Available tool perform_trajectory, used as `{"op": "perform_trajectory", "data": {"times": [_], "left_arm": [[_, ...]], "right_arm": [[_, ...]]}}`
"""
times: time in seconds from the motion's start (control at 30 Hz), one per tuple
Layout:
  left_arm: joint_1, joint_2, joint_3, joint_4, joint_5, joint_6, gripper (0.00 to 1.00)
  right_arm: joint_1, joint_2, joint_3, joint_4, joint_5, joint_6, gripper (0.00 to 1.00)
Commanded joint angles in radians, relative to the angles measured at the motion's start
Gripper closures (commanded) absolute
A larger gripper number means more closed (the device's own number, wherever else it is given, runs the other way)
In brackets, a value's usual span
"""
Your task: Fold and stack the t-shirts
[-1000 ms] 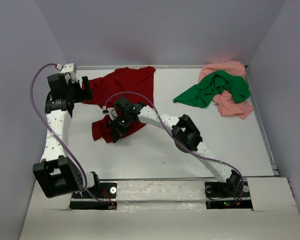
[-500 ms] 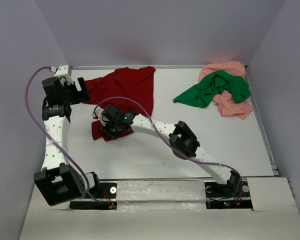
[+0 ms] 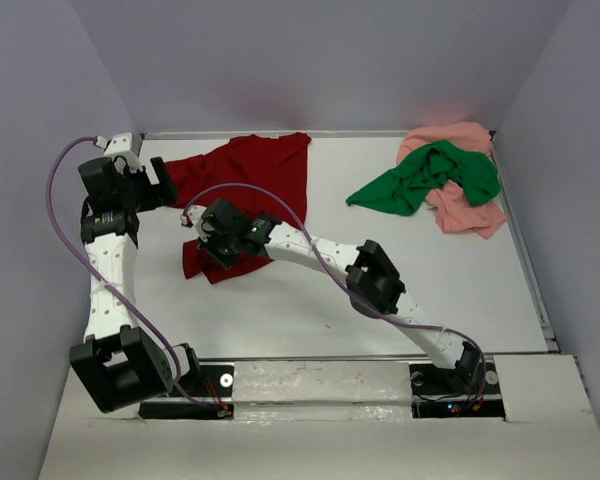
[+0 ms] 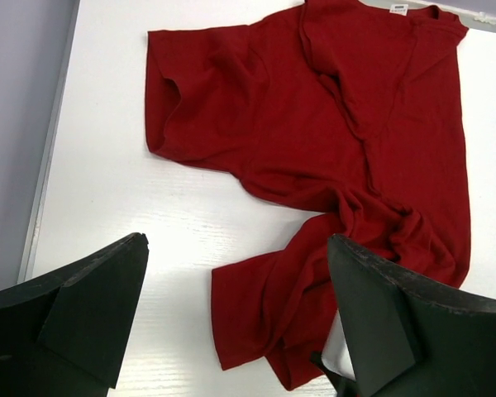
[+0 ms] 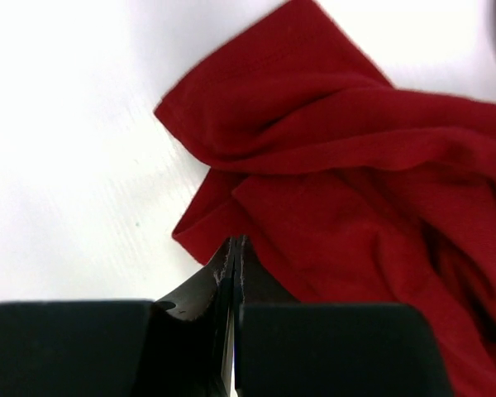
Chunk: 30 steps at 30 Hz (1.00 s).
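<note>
One dark red shirt (image 3: 250,170), far left of table (image 3: 380,290). Likely soft, light, limp: pinch its hem corners. Your left gripper (image 4: 236,248) wide open, empty; right gripper (image 5: 232,244) closed at the rumpled lower edge, hold unclear.

The white tabletop (image 3: 310,300) carries three shirts. The red shirt (image 3: 250,175) lies partly spread, partly rumpled, at the far left. In the far right corner the pink shirt (image 3: 475,215) lies bunched, with the green shirt (image 3: 430,180) draped over it and trailing onto the tabletop.
</note>
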Motion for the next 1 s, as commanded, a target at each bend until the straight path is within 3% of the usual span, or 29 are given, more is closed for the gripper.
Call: {"op": "perform_trajectory", "data": {"times": [0.0,0.67,0.97], "left_arm": [[0.015,-0.046,-0.012,0.048,0.024,-0.001,0.02],[0.026,-0.029,-0.011,0.048,0.048,0.001,0.02],[0.027,-0.034,-0.009,0.048,0.051,0.001,0.02]], "right_arm": [[0.002,-0.123,0.02,0.071,0.01,-0.021,1.0],[0.002,-0.024,0.0,0.072,-0.116,0.075,1.0],[0.002,-0.016,-0.106,0.098,-0.165,0.129,1.0]]}}
